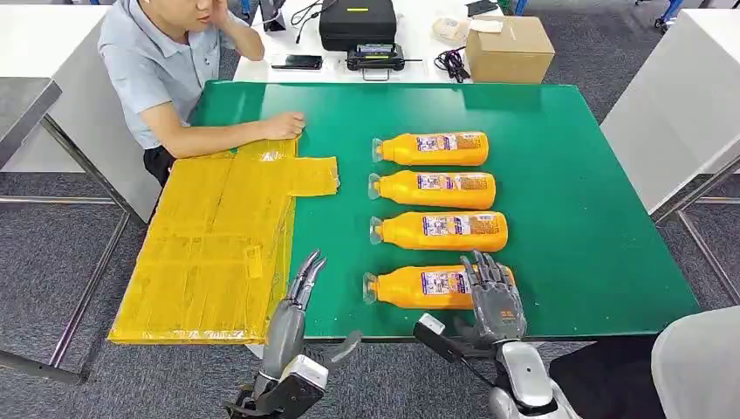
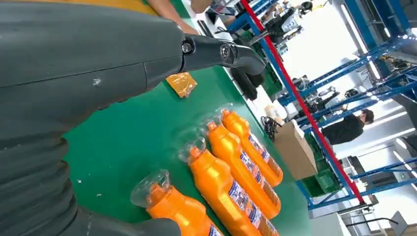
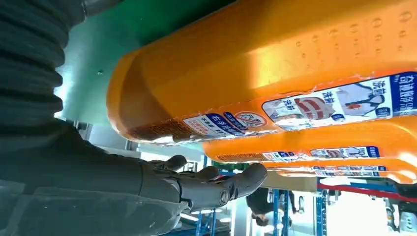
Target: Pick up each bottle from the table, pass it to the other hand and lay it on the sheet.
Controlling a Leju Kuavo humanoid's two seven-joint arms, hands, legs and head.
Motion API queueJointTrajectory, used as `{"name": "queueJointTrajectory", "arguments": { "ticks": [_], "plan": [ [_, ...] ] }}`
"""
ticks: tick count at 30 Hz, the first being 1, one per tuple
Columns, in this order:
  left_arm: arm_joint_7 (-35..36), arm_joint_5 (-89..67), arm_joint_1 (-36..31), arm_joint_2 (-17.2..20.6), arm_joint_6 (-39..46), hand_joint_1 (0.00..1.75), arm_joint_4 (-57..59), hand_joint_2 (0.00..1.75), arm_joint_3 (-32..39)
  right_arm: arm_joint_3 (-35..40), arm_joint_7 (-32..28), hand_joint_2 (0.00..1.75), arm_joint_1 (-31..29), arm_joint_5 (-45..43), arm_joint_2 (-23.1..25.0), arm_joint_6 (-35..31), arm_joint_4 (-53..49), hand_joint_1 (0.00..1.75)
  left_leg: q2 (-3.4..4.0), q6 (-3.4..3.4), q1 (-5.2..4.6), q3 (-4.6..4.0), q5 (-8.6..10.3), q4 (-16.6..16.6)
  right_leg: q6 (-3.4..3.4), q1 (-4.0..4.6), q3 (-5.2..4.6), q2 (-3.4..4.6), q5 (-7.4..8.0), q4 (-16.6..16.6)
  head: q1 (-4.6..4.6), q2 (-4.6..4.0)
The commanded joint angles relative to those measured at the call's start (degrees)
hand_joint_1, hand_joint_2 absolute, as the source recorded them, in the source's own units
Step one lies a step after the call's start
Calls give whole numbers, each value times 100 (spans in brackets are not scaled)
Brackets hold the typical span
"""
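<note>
Four orange bottles with blue-and-white Chinese-print labels lie in a row; right hand fingers spread over the nearest

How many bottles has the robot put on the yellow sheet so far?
None yet. The yellow sheet has no bottles on it, and all four still lie on the green table. The right hand rests over the nearest bottle, seemingly starting the first pick. The left hand waits open.
</note>
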Motion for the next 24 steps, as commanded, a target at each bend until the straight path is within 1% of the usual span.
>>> {"name": "queueJointTrajectory", "arguments": {
  "ticks": [1,3,6,7,10,13,20,21,22,23,24],
  "plan": [
    [76,-45,32,139,-60,0,12,175,-181,89,226,175,-178,-25,-111,363,331,0,12,-11,5,21,-8,-3,-14,6,18,8,-5,-4,0,0],
    [90,-47,47,141,-74,0,-11,175,-196,37,234,175,-184,-26,-135,342,411,0,6,-7,3,12,-4,-4,-9,4,11,3,-2,-5,0,0],
    [100,-49,45,145,-77,0,-3,175,-220,-24,212,175,-228,-22,-138,298,445,0,7,-12,7,27,-8,-4,-15,8,27,2,-6,-8,0,0],
    [101,-46,26,141,-87,0,24,175,-226,-38,204,175,-287,-38,-136,323,498,0,3,-9,5,19,-5,-3,-11,6,19,-1,-3,-7,0,0],
    [86,-24,-36,131,-148,0,89,175,-253,-25,178,175,-507,-56,-127,378,782,0,12,-12,8,30,-10,-3,-16,9,30,8,-5,-9,0,0],
    [85,-24,-44,123,-145,0,95,175,-244,-34,171,175,-590,-92,-106,391,905,0,16,-13,8,33,-10,-5,-16,10,32,12,-3,-10,0,0],
    [101,-29,-55,121,-228,0,62,175,-242,-138,220,175,-630,-245,-126,635,1236,0,1,-9,6,29,-5,-5,-12,7,30,-3,-4,-9,0,0],
    [101,-34,-65,112,-238,0,71,175,-237,-161,131,175,-636,-401,-117,760,1263,5,-2,-7,4,26,-2,-6,-9,5,26,-5,-2,-8,0,0],
    [100,-34,-69,109,-243,0,79,175,-236,-181,71,175,-629,-501,-120,810,1262,150,1,-12,9,37,-7,-3,-15,11,36,-4,-5,-9,0,0],
    [94,-35,-92,99,-262,0,120,175,-240,-174,34,175,-628,-579,-154,889,1296,175,-1,-7,5,31,-2,-5,-9,6,29,-4,-2,-10,-2,0],
    [90,-35,-100,93,-269,0,132,175,-241,-177,22,175,-627,-627,-169,935,1322,175,-3,-12,8,40,-6,-4,-15,10,41,-8,-5,-11,0,0]
  ]
}}
